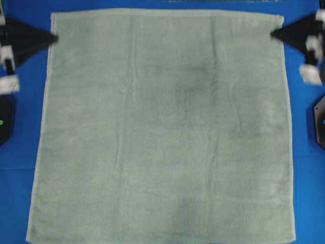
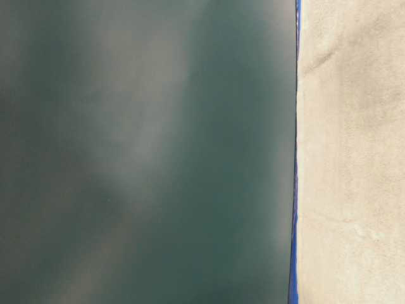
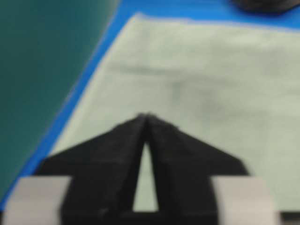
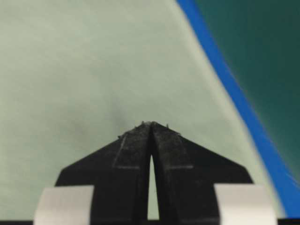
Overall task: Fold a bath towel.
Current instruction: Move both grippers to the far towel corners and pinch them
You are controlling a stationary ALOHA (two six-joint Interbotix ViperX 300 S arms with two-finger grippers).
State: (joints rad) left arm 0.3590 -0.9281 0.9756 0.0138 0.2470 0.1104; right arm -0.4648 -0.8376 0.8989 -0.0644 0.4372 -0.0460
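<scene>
The pale sage-green bath towel [image 1: 162, 132] lies spread flat and nearly square on the blue sheet [image 1: 15, 157]. My left gripper [image 1: 55, 38] is shut, its tips at the towel's left edge near the far corner. My right gripper [image 1: 273, 34] is shut, its tips at the towel's right edge near the far corner. In the left wrist view the closed gripper [image 3: 147, 116] is over the towel [image 3: 211, 79]. In the right wrist view the closed gripper [image 4: 151, 124] is over the towel [image 4: 70, 70]. No cloth shows between either pair of jaws.
Black arm bases stand at the left [image 1: 4, 122] and right [image 1: 319, 124] of the sheet. A dark green surface [image 2: 145, 152] lies beyond the sheet's far edge. The towel's near edge reaches the bottom of the overhead view.
</scene>
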